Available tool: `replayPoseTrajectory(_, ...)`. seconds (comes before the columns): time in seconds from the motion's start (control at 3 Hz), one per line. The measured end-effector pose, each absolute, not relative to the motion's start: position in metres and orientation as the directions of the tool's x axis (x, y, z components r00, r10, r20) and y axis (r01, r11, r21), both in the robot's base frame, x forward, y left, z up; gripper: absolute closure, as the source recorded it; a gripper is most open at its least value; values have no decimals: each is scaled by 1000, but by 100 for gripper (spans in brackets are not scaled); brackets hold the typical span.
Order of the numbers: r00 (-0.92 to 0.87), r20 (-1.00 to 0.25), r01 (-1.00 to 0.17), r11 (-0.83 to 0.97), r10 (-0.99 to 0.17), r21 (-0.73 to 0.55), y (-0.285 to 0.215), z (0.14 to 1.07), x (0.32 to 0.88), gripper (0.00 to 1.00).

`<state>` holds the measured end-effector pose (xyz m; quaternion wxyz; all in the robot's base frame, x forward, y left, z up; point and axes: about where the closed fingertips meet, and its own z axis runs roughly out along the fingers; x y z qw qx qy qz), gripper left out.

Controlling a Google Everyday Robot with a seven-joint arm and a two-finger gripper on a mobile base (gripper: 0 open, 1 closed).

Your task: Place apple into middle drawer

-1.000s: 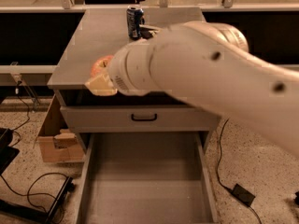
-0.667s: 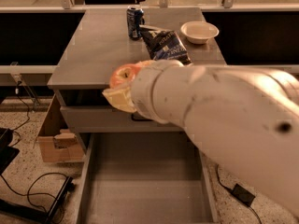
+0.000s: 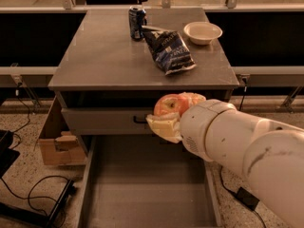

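Note:
The apple [image 3: 167, 105], red-orange with a yellowish patch, is held in my gripper [image 3: 173, 113] in front of the closed grey drawer front with the black handle [image 3: 137, 119]. My gripper is shut on the apple and hangs above the back of the middle drawer [image 3: 142, 184], which is pulled out, long and grey, with a bare floor. My white arm [image 3: 237, 141] reaches in from the lower right and hides the back end of the drawer's right wall.
On the grey counter [image 3: 99, 56] stand a soda can [image 3: 137, 23], a dark chip bag [image 3: 168, 50] and a white bowl [image 3: 202, 32]. A cardboard box [image 3: 57, 144] sits on the floor at the left, with black cables [image 3: 33, 194] near it.
My arm has swung right and down, carrying the apple from the counter's front left edge to in front of the upper drawer, over the open drawer. The can, bag and bowl are now unhidden.

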<state>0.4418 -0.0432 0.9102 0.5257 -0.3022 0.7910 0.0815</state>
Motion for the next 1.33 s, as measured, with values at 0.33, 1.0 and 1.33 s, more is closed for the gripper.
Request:
replayPoseTrajectory(0.33,-267,-880,-563,805,-392,-188,-44,909,442,100)
replayPoseTrajectory(1.0,-344,-890,-561,826,-299,-61,-39,861,466,100)
replayPoseTrajectory(1.33,-427,-896,-447,889,-117,97,-81,826,463,100)
